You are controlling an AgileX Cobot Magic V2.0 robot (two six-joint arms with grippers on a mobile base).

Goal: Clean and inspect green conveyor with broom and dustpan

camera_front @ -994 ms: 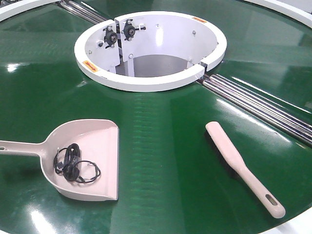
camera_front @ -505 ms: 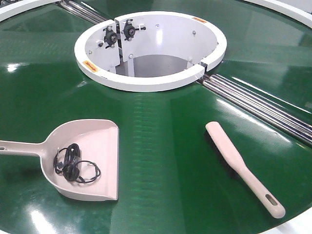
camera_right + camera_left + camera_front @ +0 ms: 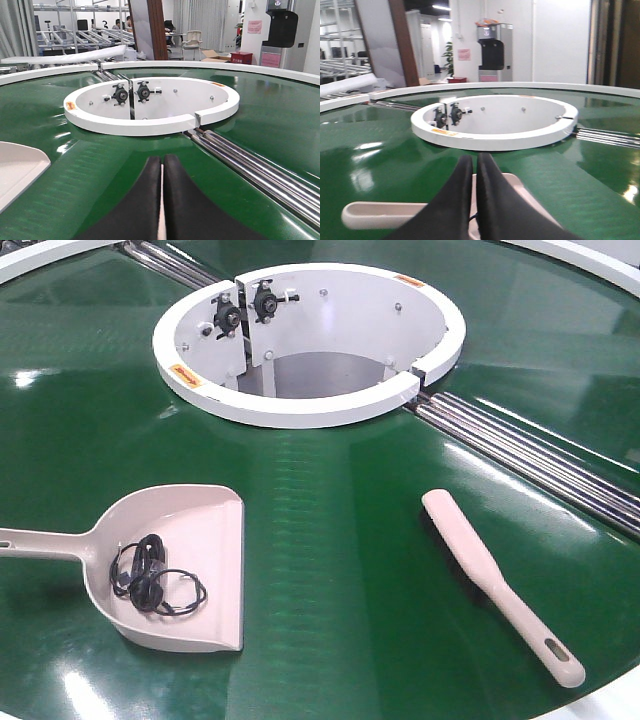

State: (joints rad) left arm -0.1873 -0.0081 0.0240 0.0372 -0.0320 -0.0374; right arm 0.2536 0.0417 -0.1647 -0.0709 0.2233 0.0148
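dustpan point(image 3: 190, 570) handle cut by left edge | dustpan point(image 3: 380, 214) partly hidden behind left gripper point(image 3: 474, 165) in left wrist view | rails point(image 3: 540, 462) run off right edge | hub warning labels unreadable

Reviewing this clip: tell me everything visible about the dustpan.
The dustpan is a pale beige, plastic-looking scoop with raised sides, a wide flat lip and a straight narrow handle. It lies flat on the green conveyor, front left, handle pointing left, lip facing right. A tangle of thin black cord sits inside. No gripper touches it in the front view.
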